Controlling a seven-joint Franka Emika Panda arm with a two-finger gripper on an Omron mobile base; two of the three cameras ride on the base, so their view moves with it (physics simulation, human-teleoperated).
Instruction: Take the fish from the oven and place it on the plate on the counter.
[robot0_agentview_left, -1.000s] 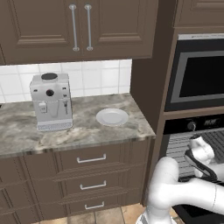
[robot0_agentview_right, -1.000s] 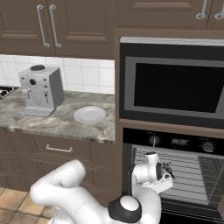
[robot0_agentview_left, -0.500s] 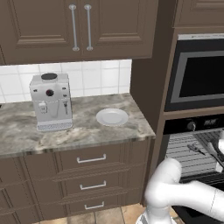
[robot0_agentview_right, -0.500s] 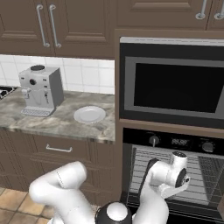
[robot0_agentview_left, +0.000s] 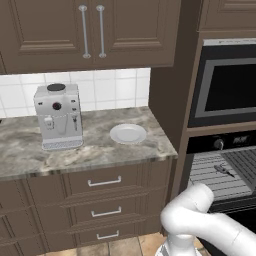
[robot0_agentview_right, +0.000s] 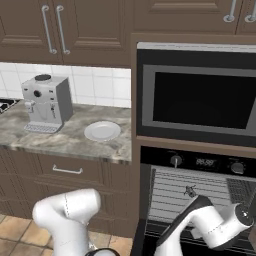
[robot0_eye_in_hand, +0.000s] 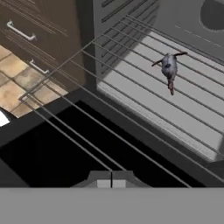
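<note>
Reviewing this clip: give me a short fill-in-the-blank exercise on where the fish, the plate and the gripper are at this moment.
1. The fish lies on a wire ____ inside the oven.
2. The plate on the counter carries ____.
3. On the counter, the plate sits to the right of the ____ machine.
4. The gripper is ____, its fingertips pressed together, short of the fish.

Missing words: rack; nothing; coffee; shut
</note>
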